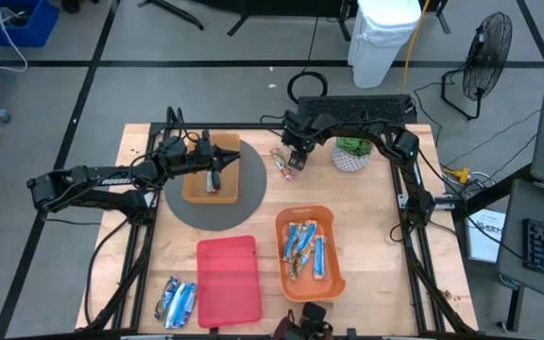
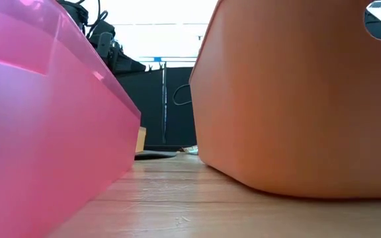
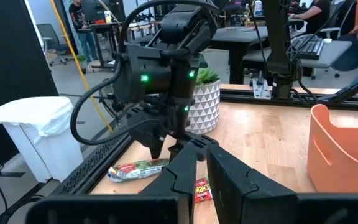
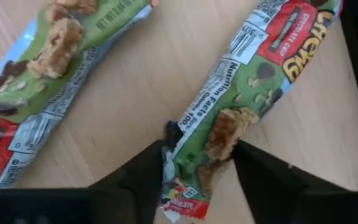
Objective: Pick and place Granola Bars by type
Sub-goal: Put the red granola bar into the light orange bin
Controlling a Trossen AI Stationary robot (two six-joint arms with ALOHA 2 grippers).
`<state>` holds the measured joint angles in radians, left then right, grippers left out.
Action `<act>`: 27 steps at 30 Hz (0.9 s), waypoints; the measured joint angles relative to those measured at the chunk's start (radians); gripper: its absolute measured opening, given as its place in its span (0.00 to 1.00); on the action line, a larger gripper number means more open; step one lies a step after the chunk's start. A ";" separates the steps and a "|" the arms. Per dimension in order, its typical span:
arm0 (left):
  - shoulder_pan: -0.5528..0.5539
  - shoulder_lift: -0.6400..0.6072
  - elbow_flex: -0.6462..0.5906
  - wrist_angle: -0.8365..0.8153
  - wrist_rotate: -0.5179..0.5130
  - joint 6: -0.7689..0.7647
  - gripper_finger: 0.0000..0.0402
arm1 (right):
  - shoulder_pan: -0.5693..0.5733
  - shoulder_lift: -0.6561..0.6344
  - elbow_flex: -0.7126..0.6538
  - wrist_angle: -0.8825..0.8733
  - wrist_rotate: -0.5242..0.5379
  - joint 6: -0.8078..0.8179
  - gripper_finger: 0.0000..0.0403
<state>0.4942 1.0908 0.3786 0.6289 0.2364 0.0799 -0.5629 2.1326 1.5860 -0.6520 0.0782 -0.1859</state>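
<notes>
Two granola bars with green and red wrappers lie on the wood near the table's far edge, one (image 4: 48, 68) beside the other (image 4: 247, 81). My right gripper (image 1: 296, 168) reaches down onto the second bar, closing on its end (image 4: 197, 162). My left gripper (image 1: 217, 170) hovers over a tan tray (image 1: 239, 189) on a grey mat (image 1: 206, 212), fingers nearly together (image 3: 202, 163); a red wrapper (image 3: 202, 190) shows through the slit. Several blue bars (image 1: 305, 247) lie in the orange tray (image 1: 333, 283). Silvery-blue bars (image 1: 176, 302) lie on the table's near left. My right gripper is closing on the green and red bar at its red-printed end (image 4: 191, 171), across its width, with the two fingers (image 4: 145, 177) one beside each long edge. The fingers come from above, pointing down. The bar lies flat on the table.
A red tray (image 1: 227, 279) sits left of the orange one; their walls, pink (image 2: 45, 132) and orange (image 2: 296, 99), fill the low view. A potted plant (image 1: 350, 156) stands right of my right gripper. Bare wood lies along the table's right side (image 1: 376, 246).
</notes>
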 joint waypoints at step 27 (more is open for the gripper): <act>0.000 0.000 0.000 0.022 -0.002 0.002 0.12 | 0.227 -0.220 0.000 0.136 -0.263 -0.175 0.00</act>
<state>0.4942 1.0908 0.3790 0.6511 0.2340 0.0822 -0.3361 1.9123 1.5859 -0.5160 -0.1848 -0.3606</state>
